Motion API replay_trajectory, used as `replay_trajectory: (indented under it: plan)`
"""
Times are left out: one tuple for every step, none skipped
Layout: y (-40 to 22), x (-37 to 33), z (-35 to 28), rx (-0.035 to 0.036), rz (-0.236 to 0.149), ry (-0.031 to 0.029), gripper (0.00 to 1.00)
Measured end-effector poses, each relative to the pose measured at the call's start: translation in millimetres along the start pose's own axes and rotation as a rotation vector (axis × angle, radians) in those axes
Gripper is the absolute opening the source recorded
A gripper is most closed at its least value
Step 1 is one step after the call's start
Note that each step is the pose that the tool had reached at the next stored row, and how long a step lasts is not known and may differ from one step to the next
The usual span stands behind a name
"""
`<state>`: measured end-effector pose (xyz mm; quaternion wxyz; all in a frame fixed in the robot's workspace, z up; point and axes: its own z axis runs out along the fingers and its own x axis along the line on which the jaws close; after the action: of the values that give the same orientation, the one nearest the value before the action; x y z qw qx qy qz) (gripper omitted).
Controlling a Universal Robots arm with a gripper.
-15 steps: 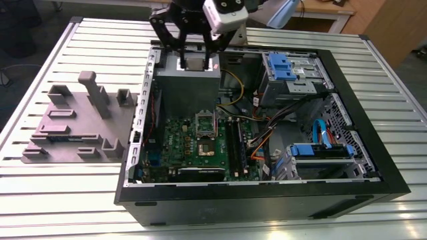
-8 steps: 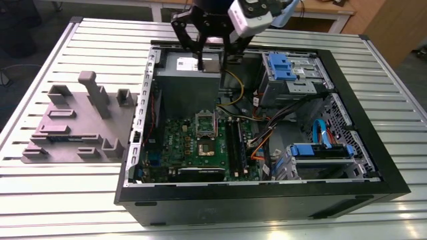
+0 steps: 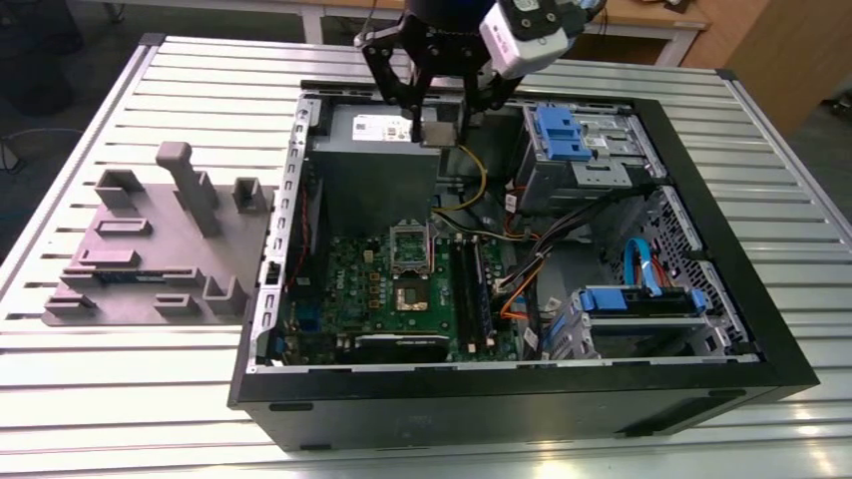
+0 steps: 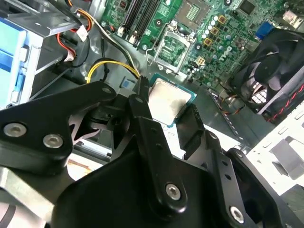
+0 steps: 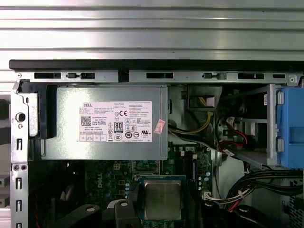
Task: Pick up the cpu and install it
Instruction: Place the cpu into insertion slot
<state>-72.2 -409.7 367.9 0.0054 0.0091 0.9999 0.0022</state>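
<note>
Gripper (image 4: pixel 167 104) jaws stand part-closed, pinching the cpu (image 4: pixel 166 95) by two opposite edges between black fingers (image 4: pixel 194 124). The chip's silver-grey top shows in both wrist views. It hangs in the air, touching nothing but the fingers.

In the exterior view the arm (image 3: pixel 446 20) comes in from the top edge of the picture. The gripper points downward at the far end of the open computer case (image 3: pixel 533 384), over the power supply (image 3: pixel 373 180), at its corner toward the exterior view's right. A pale camera (image 3: pixel 526 30) rides on the wrist.

On the exterior view's left a grey fixture block (image 3: pixel 147 249) sits on the slatted metal counter (image 3: pixel 134 399), just beside the case wall. Inside the case the power supply fills the far left corner. Nearer the camera lies the green motherboard (image 3: pixel 353 289), with the cpu socket (image 3: pixel 413 291) near its middle. The socket's hinged metal frame (image 3: pixel 409 239) is tipped up on the side toward the power supply. The socket is well apart from the held cpu, with open air above the board. Just right of the socket run the memory slots (image 3: pixel 466 284), then a tangle of cables (image 3: pixel 533 269), then a blue drive caddy (image 3: pixel 639 299) near the right-hand wall.
</note>
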Motion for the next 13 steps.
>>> replay_trajectory:
  plan:
    - [0.0, -0.2, 0.0, 0.0000, 0.000, 0.0000, 0.47]
    - [0.0, -0.3, 0.0, 0.0000, 0.000, 0.0000, 0.47]
    - [-0.1, -0.3, 0.0, 0.0000, 0.000, 0.0000, 0.47]
    - [-0.1, -0.4, 0.0, 0.0000, 0.000, 0.0001, 0.47]
    - [-0.1, -0.4, 0.0, 0.0000, 0.000, 0.0000, 0.47]
    - [-0.1, -0.4, 0.0, 0.0001, 0.000, 0.0000, 0.47]
    - [-0.1, -0.4, 0.0, 0.0000, 0.000, 0.0000, 0.47]
    - [-0.5, -0.4, 0.1, 0.0001, 0.000, 0.0000, 0.47]
    - [-1.1, -0.5, 0.2, 0.0001, 0.000, 0.0000, 0.47]
    - [-1.7, -0.5, 0.3, 0.0001, 0.000, 0.0000, 0.47]
    - [-2.5, -0.5, 0.6, 0.0000, 0.000, 0.0000, 0.47]
    - [-3.4, -0.5, 0.9, 0.0000, 0.000, 0.0000, 0.47]
    - [-4.6, -0.6, 1.4, 0.0000, 0.000, 0.0000, 0.47]
